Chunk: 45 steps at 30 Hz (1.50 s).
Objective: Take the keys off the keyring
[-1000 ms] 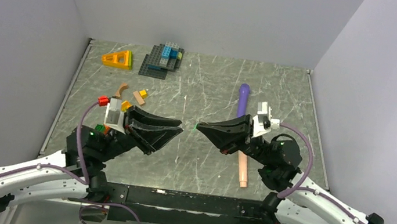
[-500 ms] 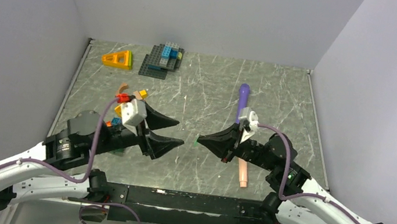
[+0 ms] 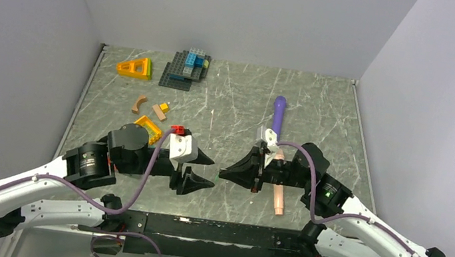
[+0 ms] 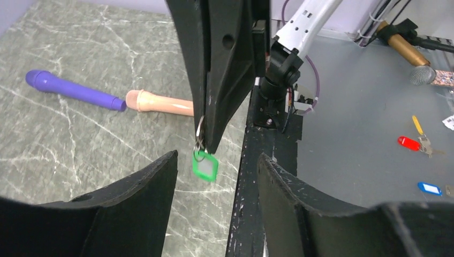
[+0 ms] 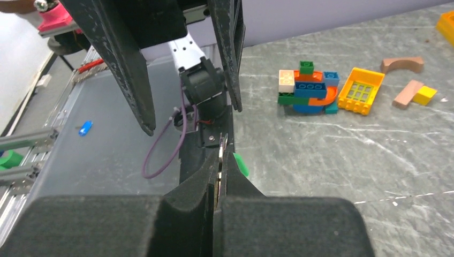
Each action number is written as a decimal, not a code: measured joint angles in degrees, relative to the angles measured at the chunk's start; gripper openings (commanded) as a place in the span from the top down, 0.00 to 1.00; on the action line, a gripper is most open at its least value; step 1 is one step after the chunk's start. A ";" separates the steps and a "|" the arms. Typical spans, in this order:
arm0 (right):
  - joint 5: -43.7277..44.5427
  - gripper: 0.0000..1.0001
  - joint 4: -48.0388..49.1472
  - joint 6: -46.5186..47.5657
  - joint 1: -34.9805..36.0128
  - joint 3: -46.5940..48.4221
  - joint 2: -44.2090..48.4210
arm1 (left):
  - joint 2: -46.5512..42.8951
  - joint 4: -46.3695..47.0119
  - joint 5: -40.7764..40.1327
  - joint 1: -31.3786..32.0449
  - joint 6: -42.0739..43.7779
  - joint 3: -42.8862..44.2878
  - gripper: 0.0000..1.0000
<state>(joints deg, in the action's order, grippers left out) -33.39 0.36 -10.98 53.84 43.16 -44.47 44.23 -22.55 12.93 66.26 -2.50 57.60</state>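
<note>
Fingers of the right gripper are pressed fully together above the near part of the table, pinching the keyring. The green key tag dangles from that ring just under their tips, while the brass key cannot be picked out. The left gripper faces it tip to tip, its two fingers spread apart with nothing gripped, one on either side of the hanging tag without touching it.
</note>
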 measured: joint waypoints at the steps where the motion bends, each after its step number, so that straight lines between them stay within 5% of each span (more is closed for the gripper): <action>1: -0.39 1.00 -0.22 0.09 0.00 0.00 -0.26 | 0.42 -0.13 0.72 0.00 0.20 0.44 0.43; 12: -4.79 1.00 -0.90 0.35 0.02 0.98 -1.68 | 5.57 -3.30 3.98 0.00 4.07 4.48 0.55; 21: -7.17 1.00 -0.76 0.33 0.02 1.27 -2.45 | 6.49 -6.21 4.20 0.00 5.49 5.86 0.75; 31: -8.74 1.00 0.33 -0.13 0.02 1.27 -2.40 | 6.64 -6.99 5.49 0.00 5.92 6.19 0.77; 35: -8.98 1.00 0.44 -0.15 0.02 1.27 -2.40 | 7.06 -7.56 5.90 0.00 5.90 6.43 0.99; 45: -9.09 1.00 0.55 -0.59 0.07 1.27 -2.34 | 7.08 -7.93 5.46 0.00 5.66 6.71 1.00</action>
<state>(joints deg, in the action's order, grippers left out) -42.48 0.91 -11.57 53.91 44.42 -46.81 51.31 -30.48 18.39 66.26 3.16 64.31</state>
